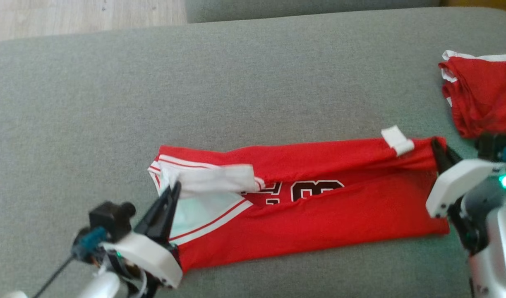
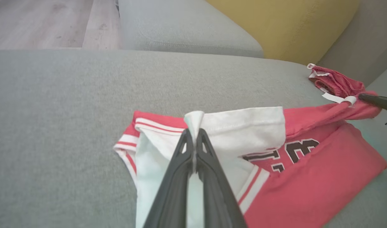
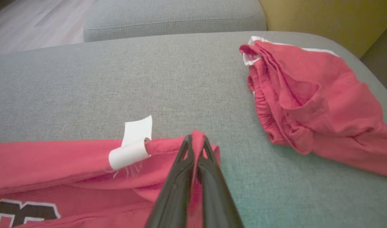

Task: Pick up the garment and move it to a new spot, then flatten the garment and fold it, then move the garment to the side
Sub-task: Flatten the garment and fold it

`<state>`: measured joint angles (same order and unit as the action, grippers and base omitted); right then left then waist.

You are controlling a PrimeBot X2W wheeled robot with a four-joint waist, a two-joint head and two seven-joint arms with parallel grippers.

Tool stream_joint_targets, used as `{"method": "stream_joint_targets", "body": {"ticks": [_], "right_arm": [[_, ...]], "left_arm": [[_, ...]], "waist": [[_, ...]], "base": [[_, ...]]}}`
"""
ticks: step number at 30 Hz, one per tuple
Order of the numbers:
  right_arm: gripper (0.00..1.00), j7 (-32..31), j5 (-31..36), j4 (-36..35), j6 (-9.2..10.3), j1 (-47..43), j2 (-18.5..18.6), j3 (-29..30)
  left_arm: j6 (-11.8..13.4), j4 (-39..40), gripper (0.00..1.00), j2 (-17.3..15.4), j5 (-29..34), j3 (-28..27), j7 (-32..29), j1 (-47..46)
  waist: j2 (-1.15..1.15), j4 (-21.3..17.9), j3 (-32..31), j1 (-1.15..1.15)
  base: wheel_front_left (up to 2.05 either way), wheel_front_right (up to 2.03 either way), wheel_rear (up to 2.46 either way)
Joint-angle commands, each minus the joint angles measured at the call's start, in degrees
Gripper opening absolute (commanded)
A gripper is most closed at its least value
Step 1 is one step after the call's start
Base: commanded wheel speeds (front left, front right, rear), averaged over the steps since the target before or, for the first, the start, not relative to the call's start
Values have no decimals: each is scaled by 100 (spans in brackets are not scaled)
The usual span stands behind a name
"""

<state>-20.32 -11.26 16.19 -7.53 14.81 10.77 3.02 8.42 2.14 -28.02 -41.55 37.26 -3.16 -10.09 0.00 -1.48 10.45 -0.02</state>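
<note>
well, on the grey fabric sofa cushion a long red jersey with white trim lies folded lengthwise. at the jersey's left end, the left pincer is closed tight on a raised fold of its white fabric. black numerals edged in white peek out along the jersey's middle fold. near the jersey's right end, a small white cloth label curls up from the far edge. just right of that label, the right pincer is clamped on the jersey's red far corner. beyond the jersey's right end, apart from it, sits a crumpled red garment with white edging.
</note>
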Motion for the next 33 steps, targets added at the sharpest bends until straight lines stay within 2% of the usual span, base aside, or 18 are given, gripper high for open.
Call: {"method": "stream_joint_targets", "body": {"ticks": [1, 2, 3, 4, 5, 6, 7, 8, 9, 10, 16, 23, 28, 33], "right_arm": [[0, 72, 57, -303, 4, -101, -43, -28], [0, 75, 78, -343, 4, -184, -85, -18], [6, 83, 98, -375, 4, -260, -125, -8], [60, 124, 149, -417, 4, -387, -204, 43], [100, 161, 183, -435, 4, -440, -250, 78], [100, 191, 204, -450, 4, -492, -298, 115], [100, 191, 204, -450, 4, -492, -298, 115], [100, 227, 214, -473, 4, -546, -346, 167], [100, 268, 226, -503, 4, -602, -391, 233], [100, 302, 243, -539, 4, -666, -424, 298], [100, 444, 346, -871, 4, -1070, -588, 760], [100, 184, 395, -1151, 4, -1346, -692, 970], [100, -164, 374, -1037, 4, -1154, -667, 923], [100, -471, 501, -614, 4, -843, -515, 985]], "left_arm": [[31, 73, 0, -20, -25, -164, 155, -95], [31, 0, 0, 20, -8, -120, 209, -34], [29, -87, 0, 60, 5, -80, 261, 19], [51, -286, 0, 140, 47, -40, 404, 92], [53, -391, 11, 165, 77, -10, 462, 124], [51, -479, 33, 192, 101, 13, 527, 155], [51, -479, 33, 192, 101, 13, 527, 155], [64, -549, 51, 235, 96, 14, 602, 198], [76, -603, 98, 277, 78, 10, 671, 251], [90, -643, 100, 309, 63, 8, 732, 308], [343, -632, 100, 373, 42, -146, 1148, 658], [743, -344, 100, 348, 122, -367, 1421, 873], [983, -76, 100, 294, 195, -508, 1470, 875], [1128, 154, 100, 240, 258, -567, 1468, 866]], "waist": [[0, -2, -47, 2], [0, -8, -72, 2], [0, -13, -96, 2], [0, -28, -145, 2], [0, -40, -171, 2], [0, -51, -194, 2], [0, -51, -194, 2], [0, -56, -217, 2], [0, -56, -243, 2], [0, -51, -268, 2], [0, 31, -382, 2], [0, 231, -419, 2], [0, 380, -329, 2], [0, 536, -228, 2]], "base": [[0, 0, 0], [0, 0, 0], [0, 0, 0], [0, 0, 0], [0, 0, 0], [0, 0, 0], [0, 0, 0], [0, 0, 0], [0, 0, 0], [0, 0, 0], [0, 0, 0], [0, 0, 0], [0, 0, 0], [0, 0, 0]]}}
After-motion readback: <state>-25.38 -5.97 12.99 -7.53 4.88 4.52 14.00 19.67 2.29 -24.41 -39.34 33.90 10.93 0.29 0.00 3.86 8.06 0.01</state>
